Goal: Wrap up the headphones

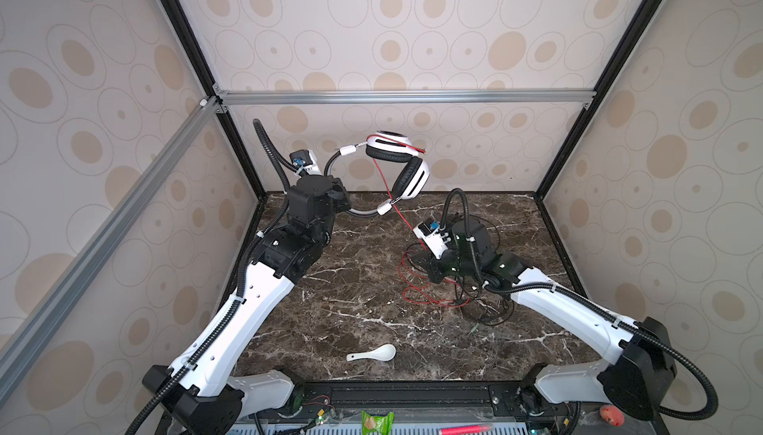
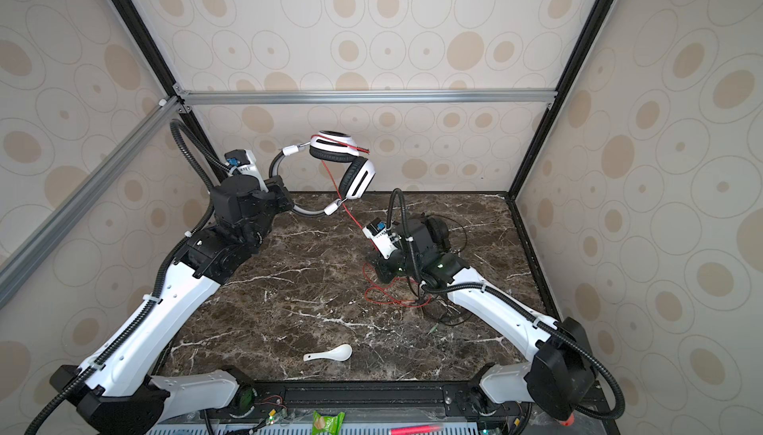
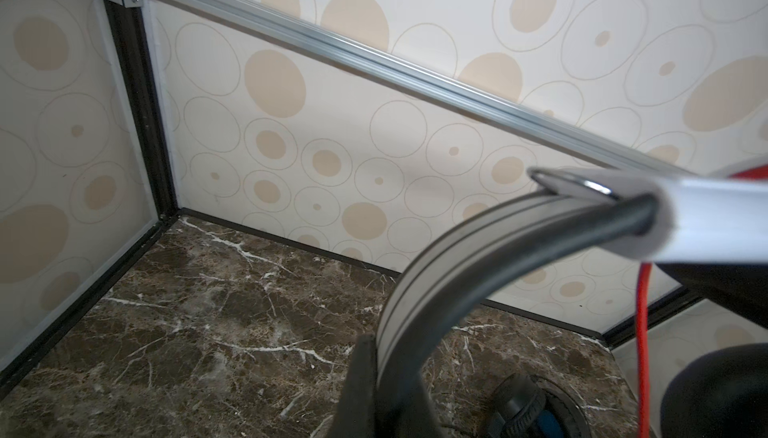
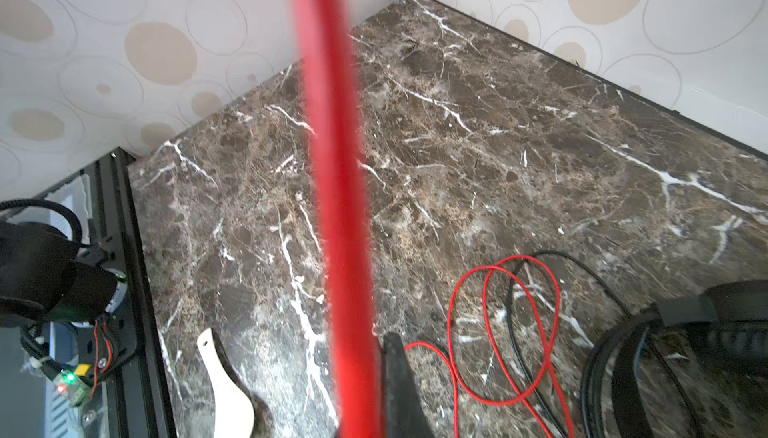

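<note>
Marble table [image 4: 498, 145]: black headset [image 4: 681, 311] clear via R wrist (overhead half-hidden).

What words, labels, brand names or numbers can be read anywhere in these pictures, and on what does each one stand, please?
No text can be read in any view.
green packet at the front edge: any print on it is too small to read.
white headphones: no legible brand or marking.

Polished, white-veined brown marble-look tabletop [image 1: 351, 296]. The white headset [image 1: 417, 173] has glossy plastic shells and matt black cushioned pads; its red cord [image 3: 642, 332] looks like braided cloth. Glazed white spoon [image 1: 377, 353]; brushed metal rail [image 1: 404, 96].
</note>
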Controlling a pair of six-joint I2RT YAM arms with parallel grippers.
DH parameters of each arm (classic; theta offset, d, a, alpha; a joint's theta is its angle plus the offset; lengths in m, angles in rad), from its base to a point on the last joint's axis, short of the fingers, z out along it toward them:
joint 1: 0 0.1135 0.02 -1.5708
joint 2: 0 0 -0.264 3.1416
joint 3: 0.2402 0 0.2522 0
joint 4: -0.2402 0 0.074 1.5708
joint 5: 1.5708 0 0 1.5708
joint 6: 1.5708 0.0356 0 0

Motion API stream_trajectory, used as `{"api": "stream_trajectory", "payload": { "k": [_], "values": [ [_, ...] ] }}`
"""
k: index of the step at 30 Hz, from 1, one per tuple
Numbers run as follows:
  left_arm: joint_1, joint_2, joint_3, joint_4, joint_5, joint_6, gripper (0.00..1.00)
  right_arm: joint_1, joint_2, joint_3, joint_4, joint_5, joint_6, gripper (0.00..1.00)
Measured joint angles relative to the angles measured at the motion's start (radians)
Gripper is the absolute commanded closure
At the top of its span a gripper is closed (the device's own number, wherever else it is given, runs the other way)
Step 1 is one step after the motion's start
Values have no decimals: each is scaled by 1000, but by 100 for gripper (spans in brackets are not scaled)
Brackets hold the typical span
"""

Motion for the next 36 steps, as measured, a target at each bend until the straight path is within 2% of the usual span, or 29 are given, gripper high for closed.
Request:
{"api": "stream_trajectory", "payload": {
  "k": [8, 16, 26, 36],
  "values": [
    [0, 41, -28, 1, -102, 87, 100, 69, -13, 142, -205, 149, -117, 100],
    [-2, 58, -66, -1, -158, 203, 100, 150, 55, 403, -396, 280, -266, 100],
    [-55, 72, -101, -31, -162, 417, 100, 208, 225, 682, -569, 385, -428, 100],
    [-75, 60, -135, -69, -124, 532, 100, 229, 273, 767, -615, 476, -545, 95]
  ]
}}
